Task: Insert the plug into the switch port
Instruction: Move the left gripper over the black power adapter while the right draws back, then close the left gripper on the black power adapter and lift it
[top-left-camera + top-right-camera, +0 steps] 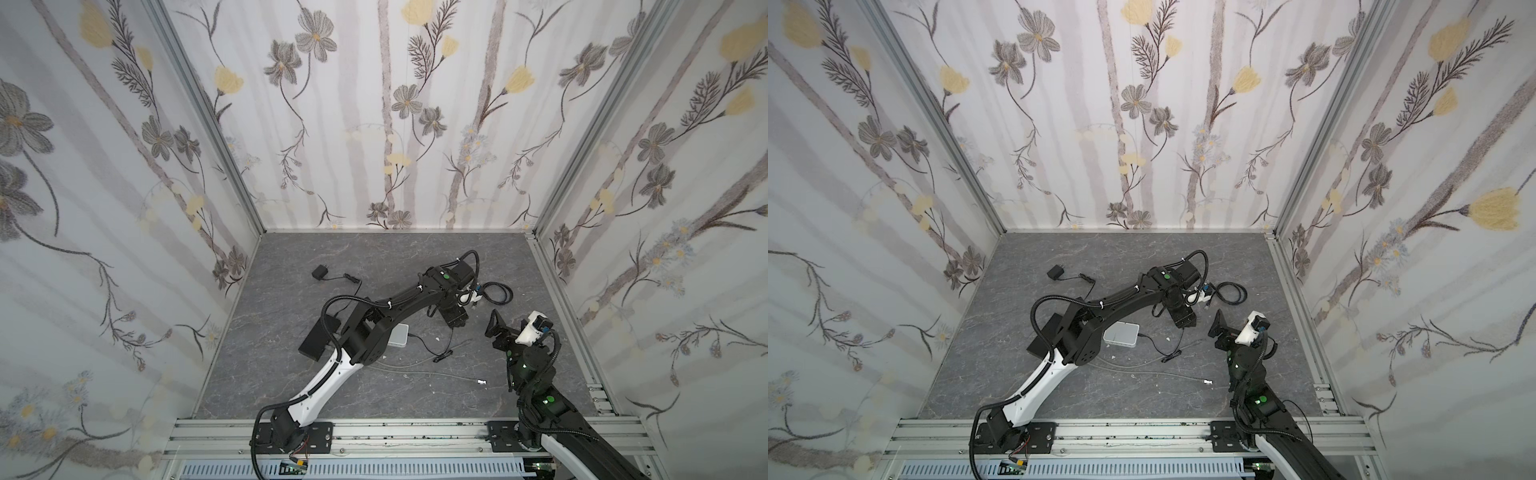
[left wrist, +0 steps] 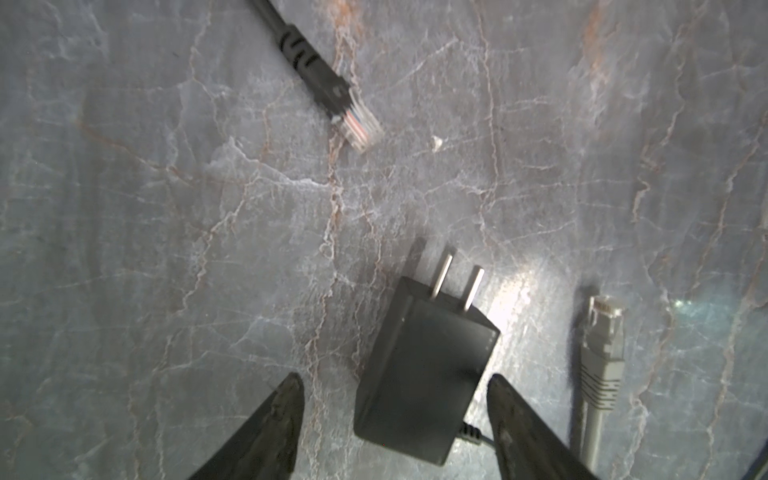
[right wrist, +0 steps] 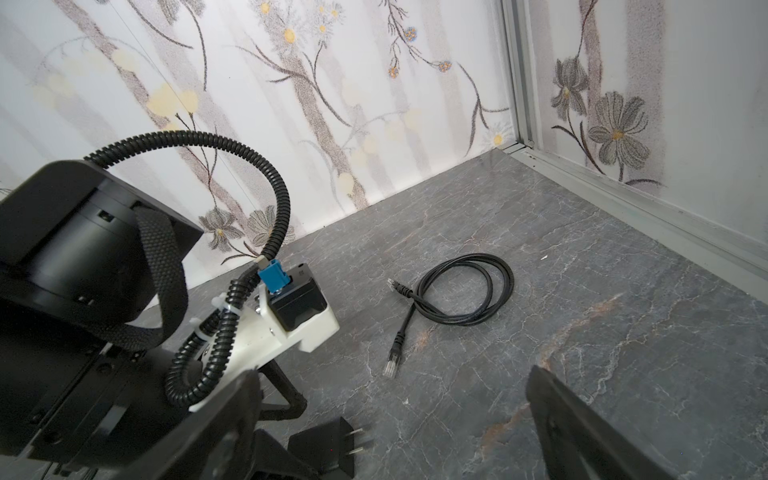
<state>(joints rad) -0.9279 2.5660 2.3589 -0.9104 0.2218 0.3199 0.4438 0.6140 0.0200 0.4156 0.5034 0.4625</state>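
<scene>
A: Left wrist is showing power adapter, hidden in top views, lying ungripped between spread fingers of left gripper, which is pointing down.
B: Gray Ethernet plug is lying just beside adapter. Right gripper is hovering near adapter, spread and empty.

We saw a grey table with white cracks, a black charger, a grey cable, and white walls with grey and yellow flowers.

Black arms, white shells, corrugated cables

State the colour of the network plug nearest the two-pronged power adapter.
The network plug is light grey; clearest in the left wrist view.
</scene>
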